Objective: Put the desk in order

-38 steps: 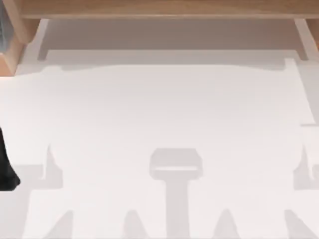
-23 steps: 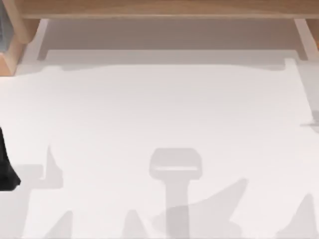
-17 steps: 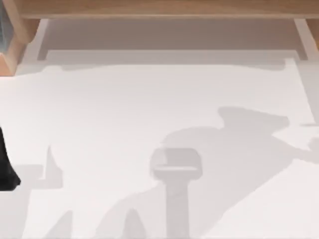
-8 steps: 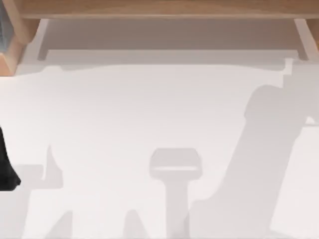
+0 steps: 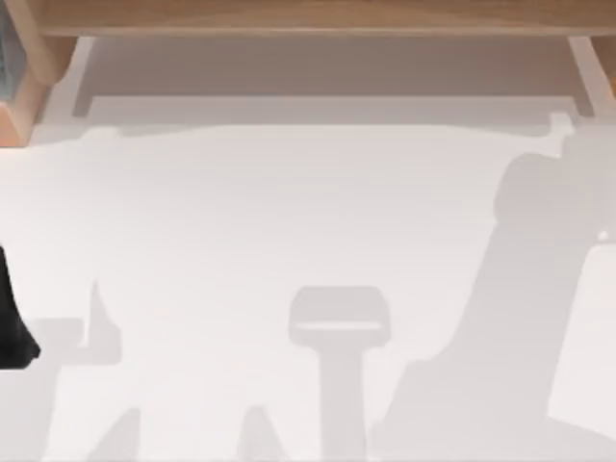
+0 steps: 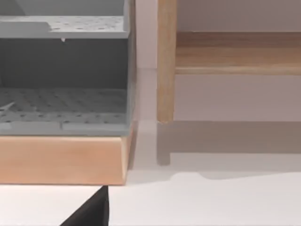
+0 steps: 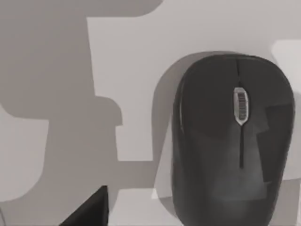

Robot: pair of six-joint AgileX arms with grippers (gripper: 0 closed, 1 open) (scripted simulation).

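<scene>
The desk (image 5: 289, 212) is a plain white top edged at the back by a light-brown wooden shelf (image 5: 308, 14). In the right wrist view a black computer mouse (image 7: 230, 141) with a grey scroll wheel lies flat on the white desk (image 7: 127, 70), close below my right arm's camera. A broad arm-shaped shadow (image 5: 520, 289) lies over the desk's right side in the top view. A black shape (image 5: 10, 327) shows at the left edge of the top view. A dark wedge (image 7: 91, 209) shows at the edge of the right wrist view.
In the left wrist view a grey perforated organiser (image 6: 63, 75) stands on a wooden base (image 6: 61, 160) at the back left. Beside it rises a wooden shelf post (image 6: 166, 61). Its crossboard (image 6: 237, 52) runs along the wall.
The big arm shadow swept from the desk's front middle to its right side and now reaches up toward the shelf. The black shape at the left edge has stayed put.
</scene>
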